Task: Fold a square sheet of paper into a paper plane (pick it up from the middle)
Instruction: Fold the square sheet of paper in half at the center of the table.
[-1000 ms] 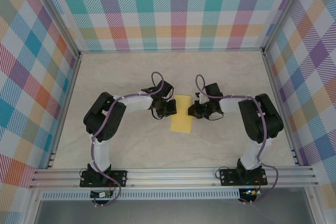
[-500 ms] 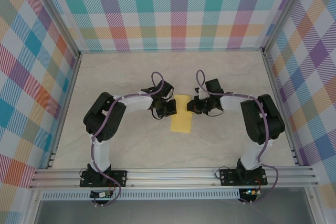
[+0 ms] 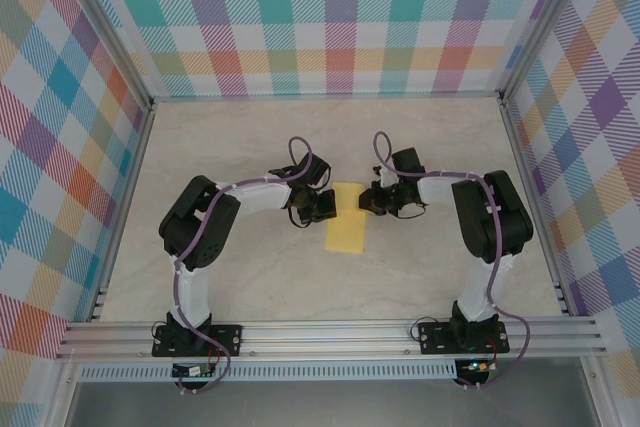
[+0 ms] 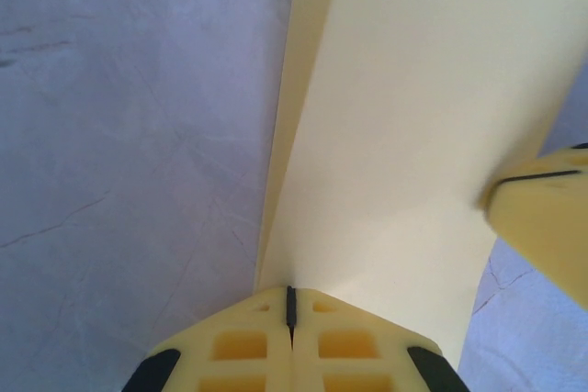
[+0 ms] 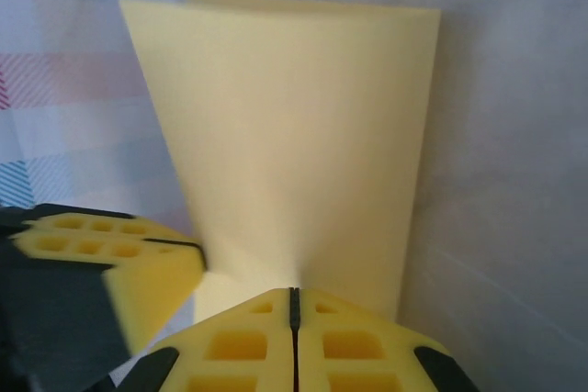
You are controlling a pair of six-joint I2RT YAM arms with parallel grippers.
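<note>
Paper (image 3: 347, 225), yellow and folded into a narrow two-layer strip, lies flat in the middle of the pale marbled table (image 3: 250, 147), its long side running away from the arm bases. The two grippers meet it from opposite sides at its far half.

The left gripper (image 3: 326, 206) sits at the strip's left edge. In its own wrist view, its fingers (image 4: 243, 346) are pressed together with no gap, and their tips are against the near edge of the paper. An under-layer shows as a thin band along the left side of the strip.

The right gripper (image 3: 367, 200) sits at the right edge, slightly farther from the bases than the left one. Its fingers (image 5: 234, 346) are likewise closed tight, tips right at the paper's edge. From these angles I cannot tell whether either pair pinches the sheet or only presses on it.

Plaid walls (image 3: 340, 17) enclose the table on three sides.
</note>
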